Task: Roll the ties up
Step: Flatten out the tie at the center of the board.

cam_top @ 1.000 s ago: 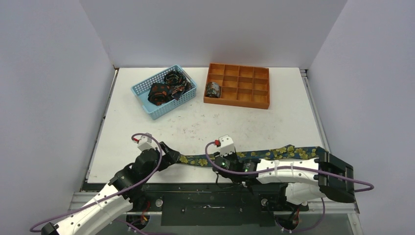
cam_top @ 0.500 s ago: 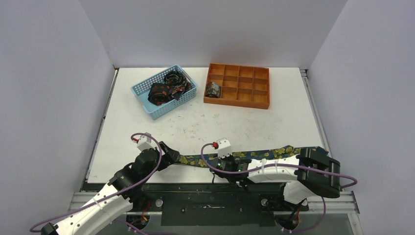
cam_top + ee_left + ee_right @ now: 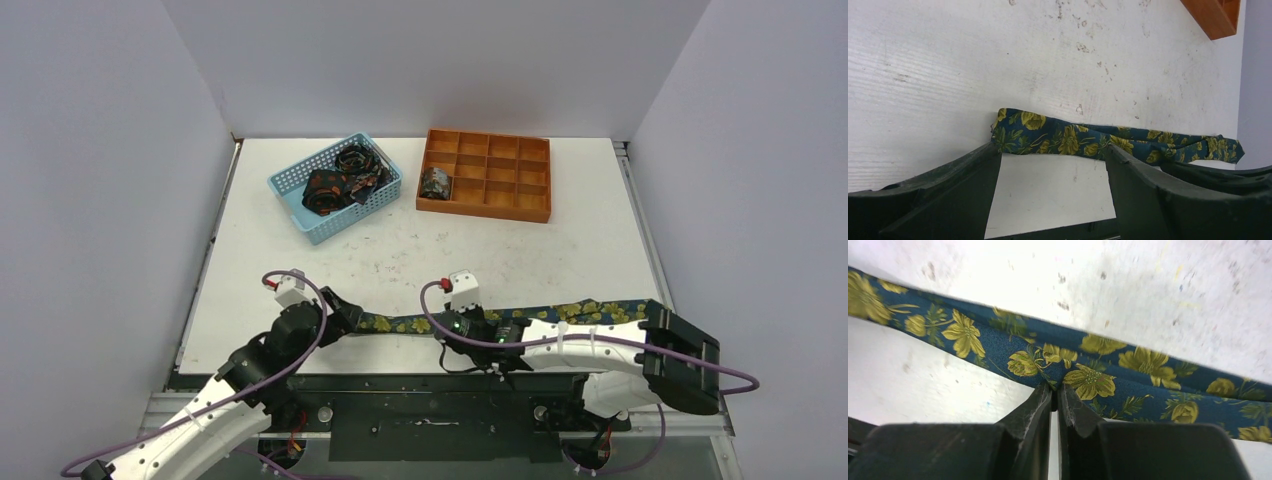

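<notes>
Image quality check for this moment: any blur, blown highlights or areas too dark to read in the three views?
Top external: evenly lit and sharp, soft shadows only. Left wrist: tie crisp, left gripper a dark featureless mass. Right wrist: table washed out to white, the tie's far edge smeared, right gripper nearly black.
</notes>
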Controlling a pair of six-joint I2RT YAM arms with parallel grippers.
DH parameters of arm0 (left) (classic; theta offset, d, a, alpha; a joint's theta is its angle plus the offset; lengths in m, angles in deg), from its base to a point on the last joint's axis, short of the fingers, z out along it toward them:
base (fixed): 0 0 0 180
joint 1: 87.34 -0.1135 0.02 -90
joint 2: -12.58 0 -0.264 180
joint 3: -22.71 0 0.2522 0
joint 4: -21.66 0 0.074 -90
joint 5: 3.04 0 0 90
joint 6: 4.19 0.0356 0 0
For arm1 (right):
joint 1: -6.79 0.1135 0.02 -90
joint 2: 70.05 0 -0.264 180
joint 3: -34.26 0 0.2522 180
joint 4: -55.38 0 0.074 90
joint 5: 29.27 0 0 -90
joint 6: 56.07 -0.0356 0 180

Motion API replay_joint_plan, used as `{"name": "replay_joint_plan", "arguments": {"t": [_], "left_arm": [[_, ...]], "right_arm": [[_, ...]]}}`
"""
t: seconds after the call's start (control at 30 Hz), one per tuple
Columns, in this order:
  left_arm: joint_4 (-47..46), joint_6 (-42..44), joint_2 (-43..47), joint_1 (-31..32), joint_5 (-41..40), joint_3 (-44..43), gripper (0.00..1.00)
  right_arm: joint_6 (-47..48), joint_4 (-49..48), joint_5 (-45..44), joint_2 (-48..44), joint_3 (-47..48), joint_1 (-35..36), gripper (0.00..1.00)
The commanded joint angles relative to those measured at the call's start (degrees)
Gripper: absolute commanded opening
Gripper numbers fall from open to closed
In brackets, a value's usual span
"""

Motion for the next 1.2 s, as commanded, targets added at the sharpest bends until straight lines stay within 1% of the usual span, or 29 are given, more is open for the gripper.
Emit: {"name": "replay_joint_plan", "arguments": {"t": [0.0,0.23,0.37,0.7,0.87,0.9,1.03,1.07,1.1,1.17], "left_arm": [[0.24,2.23,0.59,-0.34,-2.49,-4.68,0.74],[1.51,1.69,0.86,-0.34,-1.97,-3.93,0.75],[1.63,1.29,1.32,-0.34,-1.90,-3.26,0.74],[-1.19,2.02,-1.91,-0.34,-1.38,-3.02,0.75],[-2.39,2.92,-4.28,-0.34,-1.50,-3.58,0.75],[-2.55,2.99,-4.57,-0.34,-1.59,-3.67,0.75],[-3.12,2.96,-5.25,-0.35,-1.71,-3.37,0.76],[-3.11,2.95,-5.25,-0.34,-1.69,-3.27,0.77],[-3.06,2.95,-5.19,-0.34,-1.78,-3.18,0.77],[-2.94,2.94,-5.02,-0.34,-1.88,-3.00,0.78]], "right_arm": [[5.65,0.80,-1.63,-1.56,4.80,-3.14,0.05],[11.08,-4.05,3.47,2.29,2.63,-9.99,0.05],[12.13,-5.55,5.66,3.99,1.15,-11.77,0.05],[9.23,-4.80,5.59,3.21,-2.47,-12.54,0.05],[5.52,-2.68,2.69,1.42,-3.26,-12.69,0.06],[4.70,-2.30,2.29,0.93,-3.59,-12.75,0.07],[2.37,-1.56,2.10,0.18,-5.10,-13.29,0.18],[1.89,-1.35,2.14,-0.05,-5.30,-13.30,0.22],[1.32,-0.92,2.18,-0.56,-5.53,-13.30,0.29],[0.68,-0.33,2.10,-2.37,-5.80,-13.21,0.47]]}}
